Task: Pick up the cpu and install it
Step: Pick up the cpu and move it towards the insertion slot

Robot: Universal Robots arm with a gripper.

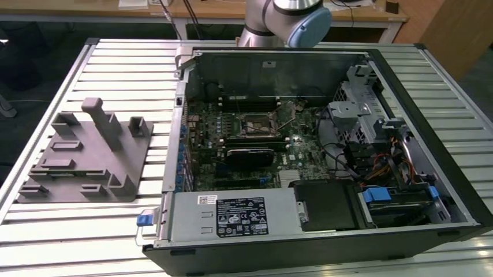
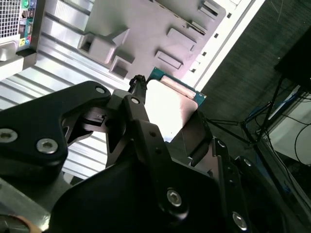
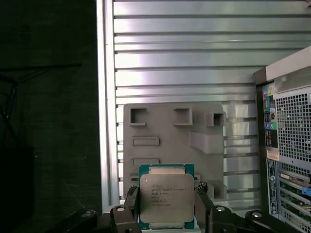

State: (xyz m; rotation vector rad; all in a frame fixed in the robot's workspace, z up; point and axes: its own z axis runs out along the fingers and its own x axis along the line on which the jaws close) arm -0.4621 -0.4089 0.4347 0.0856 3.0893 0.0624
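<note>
Gripper (image 3: 166,190) pinches the cpu (image 3: 164,199) by two opposite edges, silvery lid facing the first wrist view's camera, over the grey fixture tray (image 3: 175,141) and apart from it. In the exterior view the motherboard socket (image 1: 254,126) lies at three o'clock from that tray, inside the computer case (image 1: 269,72).
</note>
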